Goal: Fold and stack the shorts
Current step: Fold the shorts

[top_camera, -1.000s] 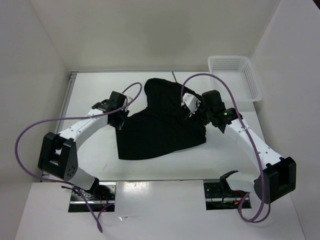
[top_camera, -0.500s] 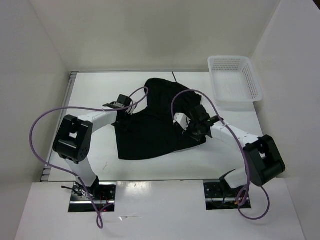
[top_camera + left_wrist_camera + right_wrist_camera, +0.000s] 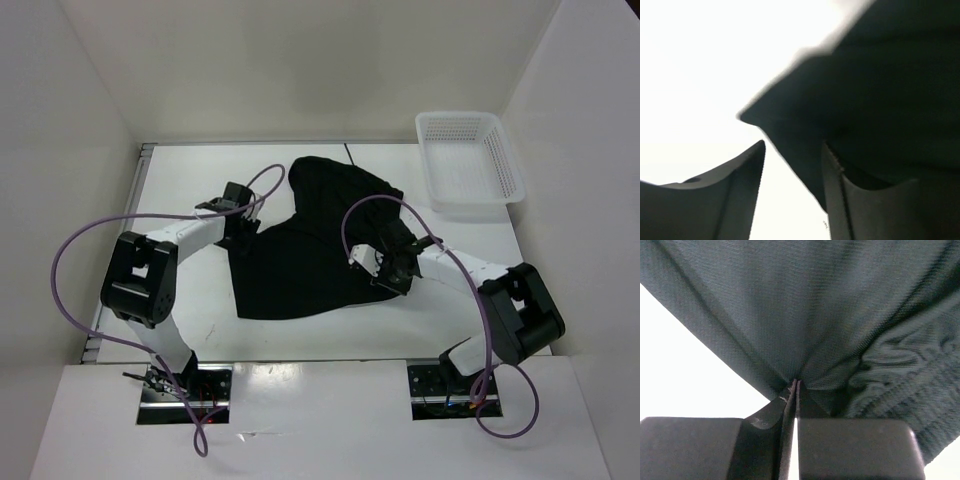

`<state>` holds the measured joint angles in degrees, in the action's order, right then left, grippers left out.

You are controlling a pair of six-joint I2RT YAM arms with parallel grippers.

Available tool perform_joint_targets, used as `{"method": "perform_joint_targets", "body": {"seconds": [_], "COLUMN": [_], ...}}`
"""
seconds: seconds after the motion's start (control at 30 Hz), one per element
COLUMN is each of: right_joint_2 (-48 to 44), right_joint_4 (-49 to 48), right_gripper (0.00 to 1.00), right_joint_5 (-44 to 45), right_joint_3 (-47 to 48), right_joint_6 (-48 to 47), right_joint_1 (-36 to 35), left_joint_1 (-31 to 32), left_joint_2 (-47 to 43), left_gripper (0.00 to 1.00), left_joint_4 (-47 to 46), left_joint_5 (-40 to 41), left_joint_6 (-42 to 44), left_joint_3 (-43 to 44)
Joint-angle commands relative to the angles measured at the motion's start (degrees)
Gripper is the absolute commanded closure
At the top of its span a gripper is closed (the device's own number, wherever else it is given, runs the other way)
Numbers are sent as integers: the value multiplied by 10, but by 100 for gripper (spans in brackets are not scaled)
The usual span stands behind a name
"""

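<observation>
The black shorts (image 3: 310, 240) lie spread flat in the middle of the white table. My left gripper (image 3: 240, 232) sits low at their left edge. In the left wrist view a pointed corner of the shorts (image 3: 805, 125) reaches between the fingers of the left gripper (image 3: 793, 145), which stand apart and open, the cloth close against the right finger (image 3: 835, 200). My right gripper (image 3: 385, 272) is at the shorts' near right edge. In the right wrist view the right gripper (image 3: 796, 382) is shut, pinching a fold of the shorts (image 3: 815, 315), with cloth gathered in creases at the tips.
A white lattice basket (image 3: 505, 165) stands at the back right corner of the table. A thin drawstring end (image 3: 350, 152) sticks out at the shorts' far edge. White walls close in the table on the left, back and right.
My right gripper came down from above the shorts to their near right edge and shut on the cloth. My left gripper shifted slightly along the left edge and stayed open.
</observation>
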<state>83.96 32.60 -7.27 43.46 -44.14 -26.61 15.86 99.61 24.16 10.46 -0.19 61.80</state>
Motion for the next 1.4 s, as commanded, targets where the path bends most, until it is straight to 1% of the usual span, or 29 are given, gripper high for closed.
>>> {"method": "perform_joint_targets", "body": {"seconds": [0.0, 0.03, 0.1, 0.13, 0.2, 0.27, 0.3, 0.37, 0.4, 0.47, 0.5, 0.53, 0.57, 0.6, 0.67, 0.7, 0.73, 0.77, 0.8, 0.83, 0.87, 0.93, 0.97, 1.07, 1.17, 1.2, 1.23, 1.27, 1.37], "right_joint_2": [-15, -15, -15, -9, -9, -3, 4, 16, 23, 50, 59, 68, 87, 98, 121, 147, 161, 174, 202, 216, 228, 266, 290, 320, 346, 353, 353, 358, 365], "right_joint_4": [61, 67, 86, 114, 141, 101, 84, 36, 20, -21, -56, -75, -96, -117, -153, -158, -158, -164, -176, -183, -183, -200, -200, -206, -219, -219, -227, -227, -238], "right_gripper": [97, 97, 97, 97, 85, 83, 76, 71, 65, 58, 48, 48, 46, 45, 47, 47, 49, 49, 49, 52, 53, 53, 53, 53, 51, 49, 38, 33, 28], "right_joint_5": [-23, -23, -23, -14, 10, 29, 37, 18, 8, -20, -44, -52, -61, -61, -67, -67, -72, -72, -72, -65, -54, -27, -17, 15, 30, 40, 51, 59, 74], "right_joint_3": [0, 7, 20, 31, 50, 74, 110, 178, 201, 246, 283, 297, 319, 328, 354, 362, 371, 387, 392, 399, 415, 439, 448, 468, 481, 481, 481, 481, 481], "right_joint_6": [7, 0, -22, -53, -82, -60, -53, -19, 1, 62, 108, 108, 154, 179, 229, 243, 253, 276, 289, 302, 311, 330, 330, 336, 336, 342, 342, 342, 347], "right_joint_1": [-3, -10, -25, -51, -80, -85, -77, -41, -28, 11, 23, 33, 52, 59, 74, 88, 96, 103, 120, 129, 136, 147, 154, 159, 159, 159, 159, 159, 159], "left_joint_1": [-7, -7, 0, 0, 13, 18, 18, 18, 18, 23, 23, 23, 23, 23, 17, 17, 17, 17, 17, 17, 17, 23, 29, 23, 23, 23, 23, 23, 23], "left_joint_2": [-14, -8, 1, 15, 49, 81, 117, 153, 183, 213, 248, 269, 319, 346, 426, 453, 477, 525, 547, 569, 613, 656, 656, 685, 685, 685, 685, 685, 692], "left_gripper": [42, 40, 33, 31, 29, 29, 27, 25, 23, 22, 22, 22, 22, 22, 22, 22, 22, 22, 22, 22, 26, 29, 32, 33, 34, 34, 34, 34, 34], "left_joint_4": [24, 24, 30, 30, 13, 5, -5, -23, -28, -36, -41, -34, -26, -13, 47, 69, 108, 124, 141, 174, 190, 233, 233, 246, 246, 252, 258, 274, 296], "left_joint_5": [-23, -23, -29, -29, -34, -34, -34, -27, -27, -32, -33, -33, -33, -33, -47, -55, -68, -74, -80, -86, -86, -72, -72, -72, -78, -85, -93, -108, -119], "left_joint_6": [2, 2, 2, 2, 2, 2, 2, 2, 2, 2, 2, 2, 2, 2, 2, 2, 2, 2, 2, 2, 2, 2, 2, 2, 2, 2, 2, 2, 2], "left_joint_3": [79, 119, 155, 171, 218, 254, 296, 342, 363, 421, 471, 472, 545, 592, 701, 810, 864, 913, 961, 1048, 1088, 1169, 1153, 1171, 1178, 1178, 1178, 1178, 1178]}}
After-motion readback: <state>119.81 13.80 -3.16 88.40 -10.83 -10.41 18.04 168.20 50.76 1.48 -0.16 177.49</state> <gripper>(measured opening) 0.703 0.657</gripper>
